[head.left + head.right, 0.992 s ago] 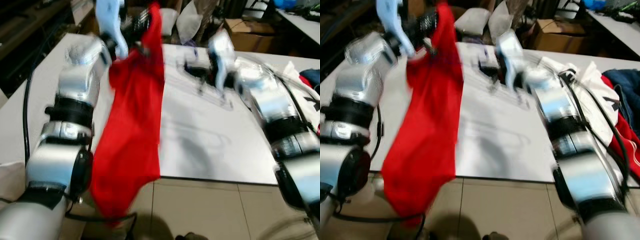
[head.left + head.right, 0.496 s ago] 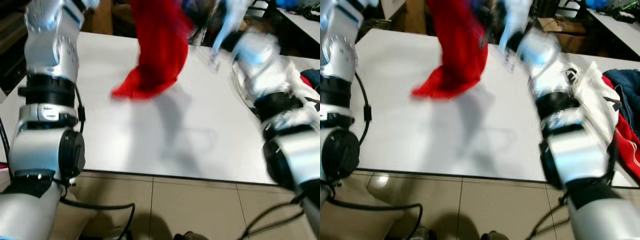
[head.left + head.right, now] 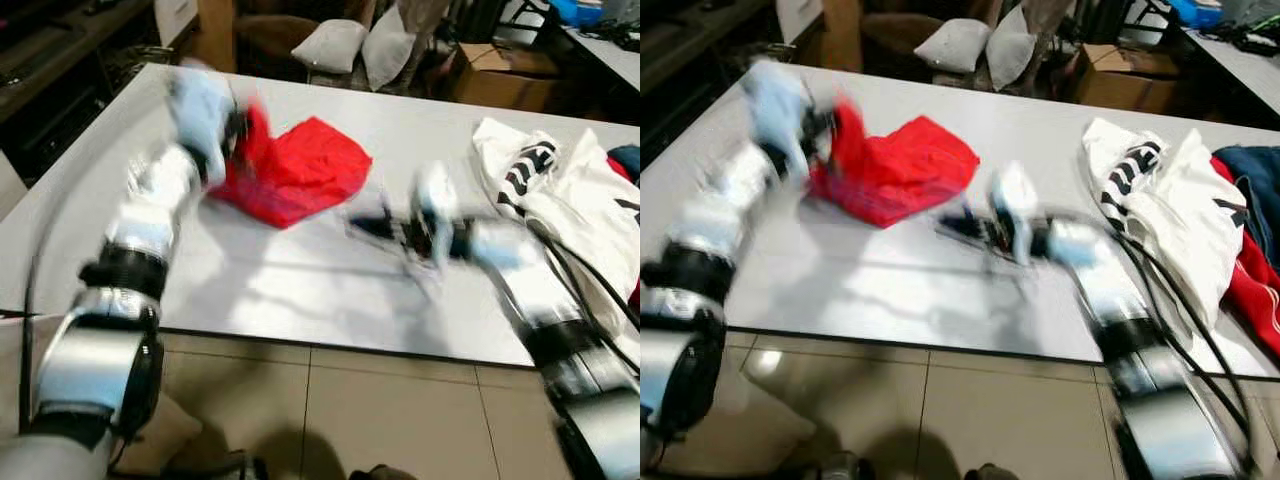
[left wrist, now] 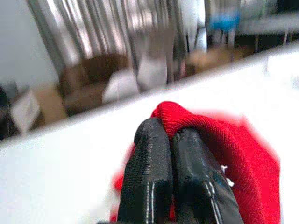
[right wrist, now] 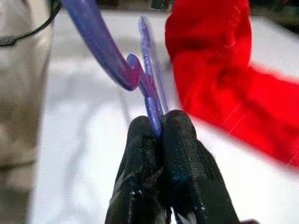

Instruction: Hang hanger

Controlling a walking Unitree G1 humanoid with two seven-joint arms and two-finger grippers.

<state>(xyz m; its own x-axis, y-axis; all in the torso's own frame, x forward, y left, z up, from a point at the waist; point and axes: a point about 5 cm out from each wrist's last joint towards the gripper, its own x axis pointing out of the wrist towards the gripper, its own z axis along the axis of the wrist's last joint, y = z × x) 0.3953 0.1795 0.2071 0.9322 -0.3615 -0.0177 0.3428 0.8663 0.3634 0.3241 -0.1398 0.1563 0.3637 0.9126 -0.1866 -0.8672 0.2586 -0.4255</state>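
Left gripper (image 4: 169,140) pinches red garment (image 3: 296,180); right gripper (image 5: 158,128) clamps purple hanger (image 5: 140,77) — lay the garment down on the table and take the hanger away from it.

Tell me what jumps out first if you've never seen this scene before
The red garment lies crumpled on the white table, toward the robot's left, with the left hand shut on a fold of it. The right hand, low over the middle of the table, is shut on a translucent purple hanger. A pile of white and dark clothes sits at the table's right end.
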